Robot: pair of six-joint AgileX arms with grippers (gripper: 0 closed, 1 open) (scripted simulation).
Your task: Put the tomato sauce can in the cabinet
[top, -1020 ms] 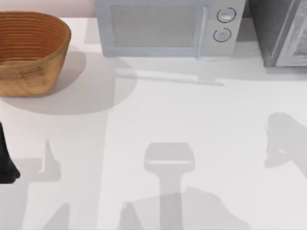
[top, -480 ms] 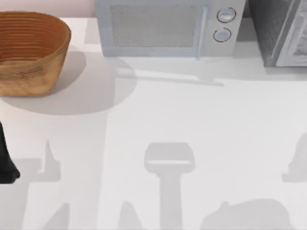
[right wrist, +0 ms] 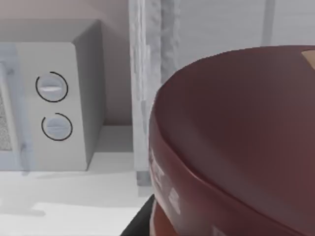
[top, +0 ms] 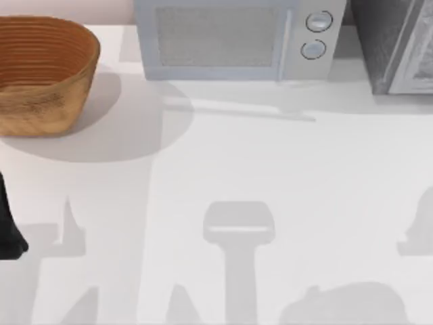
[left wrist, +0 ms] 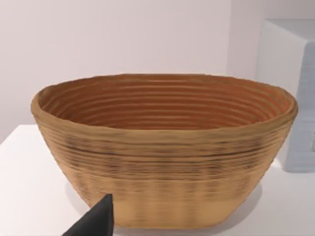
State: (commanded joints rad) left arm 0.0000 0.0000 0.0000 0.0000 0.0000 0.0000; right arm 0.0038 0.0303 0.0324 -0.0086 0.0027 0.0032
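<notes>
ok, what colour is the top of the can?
Dark maroon-brown top on the can, best seen close up in the right wrist view.

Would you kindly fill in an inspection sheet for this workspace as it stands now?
Surface: white table, arm shadows across it.
Job's things: tomato sauce can looms close in the right wrist view, dark maroon top facing the camera; cabinet at the top view's far right.
Clutter: woven basket at far left; pale microwave with two knobs at the back.
Grippers: left arm parked at the left edge, a dark tool tip before the basket; right tool's state cannot be judged.
Cables: nothing seen.
Surroundings: pale wall behind.
</notes>
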